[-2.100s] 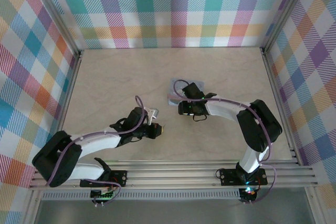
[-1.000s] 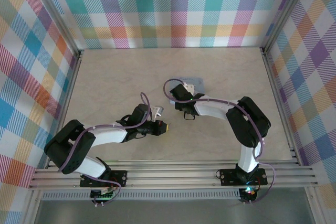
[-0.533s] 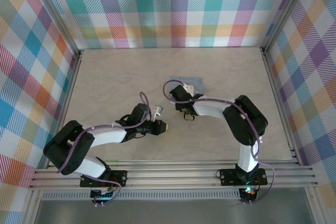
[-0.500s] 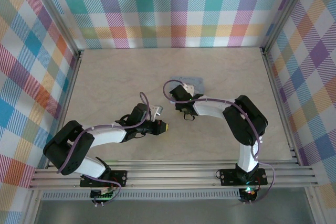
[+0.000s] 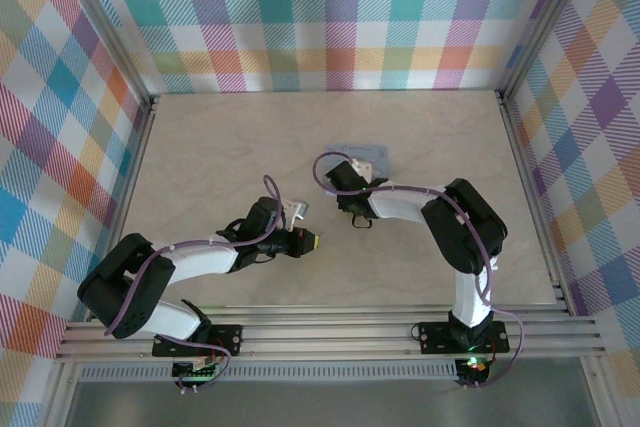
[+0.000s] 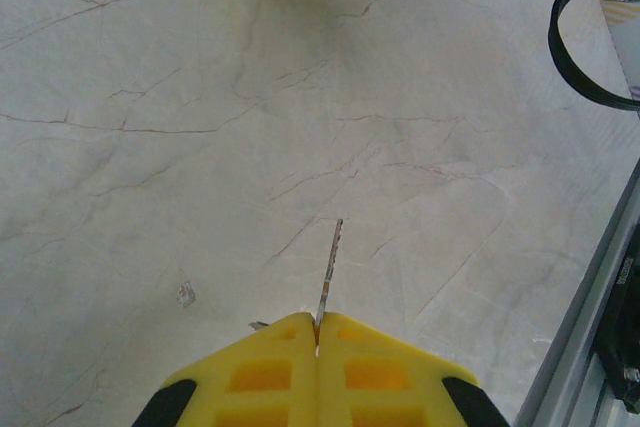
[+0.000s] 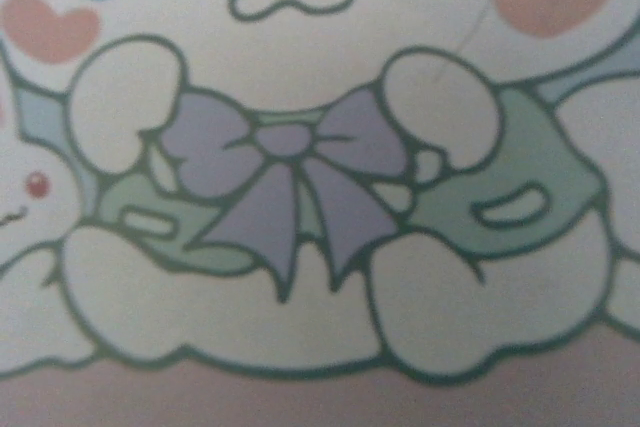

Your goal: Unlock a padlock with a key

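Although the last half second brings almost no movement, the two-second span shows both arms repositioned. The right gripper [image 5: 338,179] now sits at the left end of the pale blue cartoon tin [image 5: 368,156], where earlier it lies squarely over it. The tin's right portion is now uncovered in the top view. The left gripper [image 6: 317,325] is further forward, toward the right arm, with its yellow tips nearer the tin but still apart from it. Its fingers are pressed fully together on the key [image 6: 329,265], whose thin blade projects ahead of the tips above the bare desk [image 6: 150,147].

Judgement: the key is presented and the arms are converging for insertion, which is not yet begun.

Not established:
- **Padlock:** I cannot locate the padlock. It may lie beneath the right gripper at the tin, but that is inference only.
- **Right gripper:** The right wrist camera is so close to the tin's lid that the white figure and its lilac bow [image 7: 285,142] are blurred. The right gripper is partly open and closing, but I cannot tell whether it is holding anything.
- **Key head:** It is buried between the yellow pads.
- **Fleck:** A small fleck [image 6: 185,294] on the desk is unidentifiable.
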